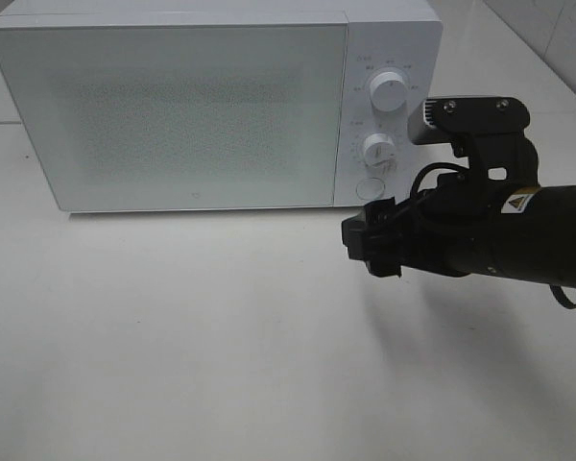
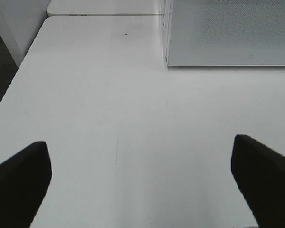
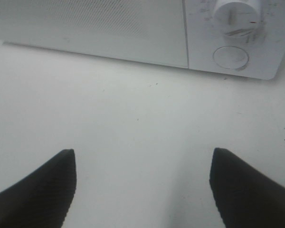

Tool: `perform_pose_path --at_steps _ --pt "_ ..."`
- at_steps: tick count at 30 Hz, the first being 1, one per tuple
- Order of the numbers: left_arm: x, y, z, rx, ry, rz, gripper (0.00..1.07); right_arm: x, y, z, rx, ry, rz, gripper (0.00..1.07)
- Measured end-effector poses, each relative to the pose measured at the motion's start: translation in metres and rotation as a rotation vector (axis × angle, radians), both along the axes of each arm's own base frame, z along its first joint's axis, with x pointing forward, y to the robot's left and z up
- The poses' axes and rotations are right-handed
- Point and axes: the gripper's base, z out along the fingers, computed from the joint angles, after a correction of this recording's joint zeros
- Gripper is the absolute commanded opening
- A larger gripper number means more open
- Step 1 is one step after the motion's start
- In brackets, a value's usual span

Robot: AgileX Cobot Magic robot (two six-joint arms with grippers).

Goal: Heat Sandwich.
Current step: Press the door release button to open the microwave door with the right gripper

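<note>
Microwave (image 1: pixel 173 115) shut, sandwich unseen: progress unclear. My right gripper (image 3: pixel 142 151) fronts its round button (image 3: pixel 231 58), left gripper (image 2: pixel 140 140) nearby; both spread wide, empty.

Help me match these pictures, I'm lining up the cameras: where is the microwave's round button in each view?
Exterior high: round button under the lower dial, right of the door.
Left wrist: not in it; only the microwave door shows.
Right wrist: round button under the lower dial.
Shared landmark: the microwave door, in all three.
</note>
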Motion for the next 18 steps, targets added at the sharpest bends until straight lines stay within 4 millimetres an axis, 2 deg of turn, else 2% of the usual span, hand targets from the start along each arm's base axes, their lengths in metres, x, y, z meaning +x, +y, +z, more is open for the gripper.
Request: perform_pose_path --at_steps 2,14,18 --pt "0.0 0.0 0.0 0.0 0.0 0.0 0.97 -0.008 -0.001 0.008 -0.038 0.001 0.088 0.76" --pt "0.0 0.0 0.0 0.0 0.0 0.0 0.97 -0.038 -0.004 0.034 -0.012 0.077 0.254 0.76" --pt "0.0 0.0 0.0 0.0 0.001 0.0 0.97 -0.049 -0.004 0.058 -0.035 0.078 0.371 0.76"
